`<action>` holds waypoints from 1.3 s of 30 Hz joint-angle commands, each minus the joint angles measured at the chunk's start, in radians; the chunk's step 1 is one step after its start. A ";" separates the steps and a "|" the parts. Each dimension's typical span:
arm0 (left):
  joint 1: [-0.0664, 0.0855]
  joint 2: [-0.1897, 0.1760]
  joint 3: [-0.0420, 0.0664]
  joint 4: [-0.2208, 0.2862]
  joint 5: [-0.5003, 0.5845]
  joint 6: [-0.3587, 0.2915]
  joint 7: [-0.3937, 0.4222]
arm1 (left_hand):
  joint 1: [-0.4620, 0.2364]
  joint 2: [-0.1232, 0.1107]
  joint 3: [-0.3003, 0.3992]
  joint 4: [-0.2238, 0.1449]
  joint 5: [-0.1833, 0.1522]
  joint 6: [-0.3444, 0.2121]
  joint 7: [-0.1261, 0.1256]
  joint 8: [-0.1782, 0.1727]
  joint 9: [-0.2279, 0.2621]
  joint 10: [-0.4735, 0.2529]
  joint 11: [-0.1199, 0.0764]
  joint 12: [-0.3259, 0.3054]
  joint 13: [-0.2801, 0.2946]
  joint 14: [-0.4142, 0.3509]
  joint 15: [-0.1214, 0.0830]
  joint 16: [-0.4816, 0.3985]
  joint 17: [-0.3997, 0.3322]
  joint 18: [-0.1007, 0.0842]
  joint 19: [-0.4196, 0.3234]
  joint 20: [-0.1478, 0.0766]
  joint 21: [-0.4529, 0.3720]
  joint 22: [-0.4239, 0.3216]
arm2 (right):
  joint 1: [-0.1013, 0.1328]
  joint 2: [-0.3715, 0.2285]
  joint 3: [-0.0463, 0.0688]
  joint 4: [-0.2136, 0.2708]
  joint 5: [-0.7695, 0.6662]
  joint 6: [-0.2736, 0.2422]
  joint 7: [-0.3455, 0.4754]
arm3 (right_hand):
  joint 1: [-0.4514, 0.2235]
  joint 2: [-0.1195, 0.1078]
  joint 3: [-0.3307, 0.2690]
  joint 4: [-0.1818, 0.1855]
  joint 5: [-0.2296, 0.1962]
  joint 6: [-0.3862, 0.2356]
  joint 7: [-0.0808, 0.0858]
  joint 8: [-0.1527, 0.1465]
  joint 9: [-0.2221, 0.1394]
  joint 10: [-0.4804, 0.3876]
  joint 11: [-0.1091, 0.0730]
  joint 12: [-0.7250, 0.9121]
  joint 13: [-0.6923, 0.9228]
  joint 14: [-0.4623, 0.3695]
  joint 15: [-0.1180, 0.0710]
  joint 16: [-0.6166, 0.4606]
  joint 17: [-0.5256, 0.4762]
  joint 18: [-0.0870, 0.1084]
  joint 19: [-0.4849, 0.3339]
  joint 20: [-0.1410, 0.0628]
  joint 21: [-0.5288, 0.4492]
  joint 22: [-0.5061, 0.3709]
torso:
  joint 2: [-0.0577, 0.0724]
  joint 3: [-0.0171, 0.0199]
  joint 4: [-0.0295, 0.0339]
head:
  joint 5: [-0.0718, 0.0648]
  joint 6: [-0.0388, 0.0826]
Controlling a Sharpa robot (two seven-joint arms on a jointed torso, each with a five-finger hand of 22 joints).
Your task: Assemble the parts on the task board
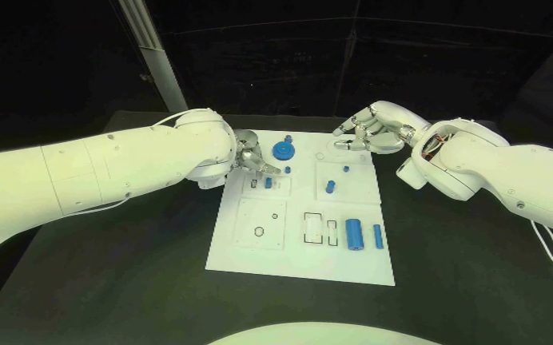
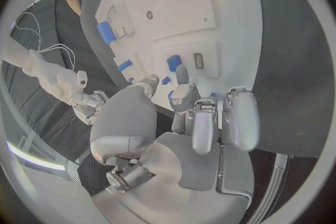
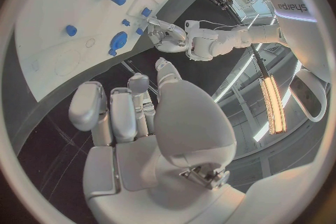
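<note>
Upright blue pegs crowd mid-board; the board's near-left corner seems passable.

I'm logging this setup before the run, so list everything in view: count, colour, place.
Task board: one, white, middle of the table.
Gear-shaped part: one, blue, far end of board.
Large cylinder: one, blue, lying at near right of board.
Thin rod: one, blue, beside the large cylinder.
Short pegs: several, blue, standing mid-board.
Table: one, black, under the board.
Left hand: silver, over the board's far left, fingertips at a small blue part.
Right hand: silver, at the board's far right corner.
</note>
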 commanded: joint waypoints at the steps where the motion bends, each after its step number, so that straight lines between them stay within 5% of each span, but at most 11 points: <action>1: 0.018 -0.009 0.020 -0.001 0.019 0.028 0.002 | 0.031 0.007 -0.027 0.000 0.003 -0.046 0.017 -0.030 -0.015 -0.029 0.014 -0.034 -0.041 0.106 0.009 0.003 0.263 -0.007 -0.017 0.007 -0.020 -0.025 | 0.002 0.002 0.001 -0.003 -0.001 0.006 0.007 | -0.002 0.006 -0.007 0.001 0.004 0.000 -0.001 0.003 0.000 -0.010 0.000 -0.006 -0.001 0.031 -0.005 -0.004 -0.001 0.013 -0.005 -0.002 -0.006 -0.001 | 0.001 0.0003 -0.0002 | 0.000 0.002; 9: 0.073 0.010 0.040 -0.112 0.055 0.156 0.008 | 0.105 0.035 -0.080 -0.003 0.004 -0.110 0.053 -0.092 -0.062 -0.058 0.045 -0.057 -0.077 0.106 0.036 0.003 0.263 -0.001 -0.032 0.033 -0.044 -0.052 | 0.002 0.005 0.001 -0.011 -0.001 0.007 0.007 | -0.002 0.006 -0.007 0.001 0.004 0.000 -0.001 0.003 0.000 -0.010 0.000 -0.006 -0.001 0.031 -0.005 -0.004 -0.001 0.013 -0.005 -0.002 -0.006 -0.001 | 0.002 0.0007 -0.0002 | 0.001 0.007; 15: 0.086 0.064 0.039 -0.240 0.047 0.220 0.017 | 0.131 0.045 -0.093 -0.004 0.006 -0.105 0.054 -0.095 -0.070 -0.058 0.047 -0.053 -0.076 0.106 0.039 0.003 0.263 -0.001 -0.030 0.037 -0.043 -0.048 | 0.002 0.009 0.001 -0.015 -0.001 0.007 0.007 | -0.003 0.007 -0.008 0.002 0.004 0.000 -0.001 0.003 0.000 -0.010 0.000 -0.006 -0.001 0.031 -0.005 -0.005 -0.002 0.013 -0.006 -0.002 -0.007 -0.002 | 0.003 0.0005 -0.0007 | 0.009 0.007; 26: 0.072 0.152 0.009 -0.404 0.006 0.258 0.048 | 0.144 0.055 -0.105 -0.002 0.006 -0.090 0.051 -0.085 -0.071 -0.056 0.044 -0.046 -0.072 0.106 0.038 0.003 0.263 -0.002 -0.026 0.037 -0.039 -0.041 | 0.002 0.016 0.001 -0.018 -0.001 0.008 0.008 | -0.003 0.007 -0.008 0.002 0.004 -0.001 -0.001 0.003 0.000 -0.010 0.000 -0.007 -0.002 0.031 -0.005 -0.005 -0.002 0.013 -0.006 -0.002 -0.007 -0.002 | 0.001 0.0000 0.0002 | 0.014 0.005; 39: 0.042 0.199 0.003 -0.470 -0.006 0.265 0.075 | 0.118 0.065 -0.167 0.006 -0.035 -0.077 0.044 -0.068 -0.070 -0.051 0.039 -0.034 -0.065 0.106 0.033 0.003 0.263 -0.004 -0.020 0.034 -0.033 -0.030 | 0.001 0.023 0.001 -0.020 -0.001 0.010 0.010 | -0.002 0.008 -0.008 0.002 0.005 -0.001 -0.001 0.003 0.000 -0.011 0.000 -0.007 -0.002 0.031 -0.005 -0.006 -0.002 0.013 -0.006 -0.002 -0.007 -0.002 | 0.002 0.0003 -0.0007 | 0.015 0.000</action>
